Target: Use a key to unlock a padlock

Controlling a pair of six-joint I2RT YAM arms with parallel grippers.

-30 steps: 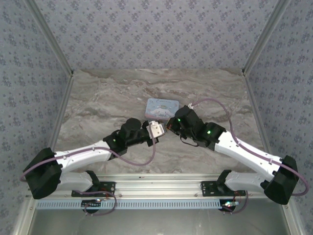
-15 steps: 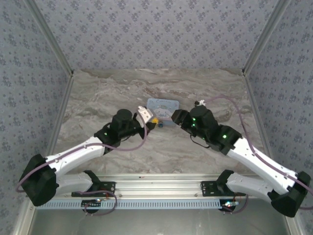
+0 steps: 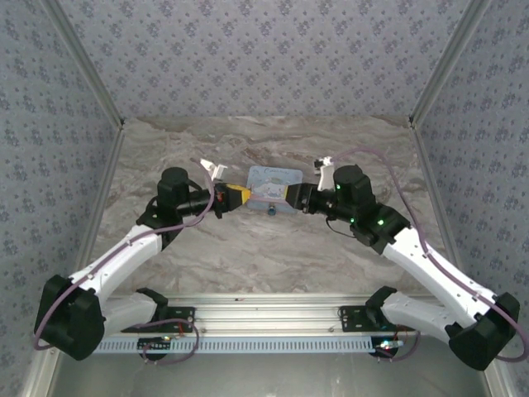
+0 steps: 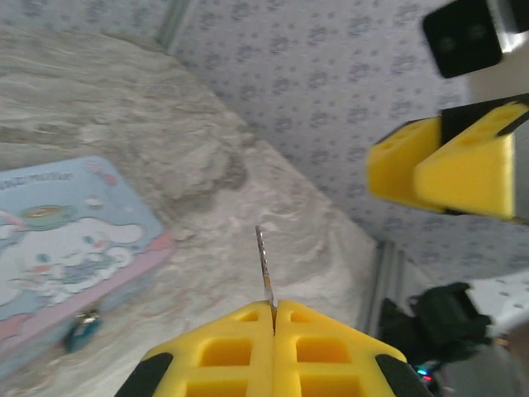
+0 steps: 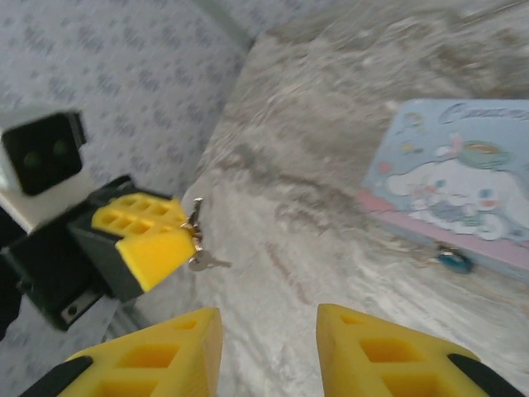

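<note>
The light blue cartoon tin [image 3: 275, 184] lies at the back middle of the marble table. The tiny teal padlock [image 3: 272, 209] hangs at its front edge, also seen as the padlock [image 4: 82, 330] and the padlock [image 5: 455, 261]. My left gripper [image 3: 241, 197], just left of the tin, is shut on a small silver key [image 4: 264, 265] whose blade sticks out of the closed gripper [image 4: 274, 313]. More keys on the ring [image 5: 197, 241] dangle below it. My right gripper [image 3: 293, 198], at the tin's right front corner, is open and empty [image 5: 269, 335], facing the left one.
The tin [image 5: 463, 186] takes up the space between and behind both grippers. Patterned walls close in the back and both sides, with metal corner posts [image 3: 434, 74]. Bare marble [image 3: 273, 256] stretches in front of the tin toward the arm bases.
Both arms moved back and apart from their meeting point in front of the tin. The left swung left with the key. The right gripper went from shut to open.
</note>
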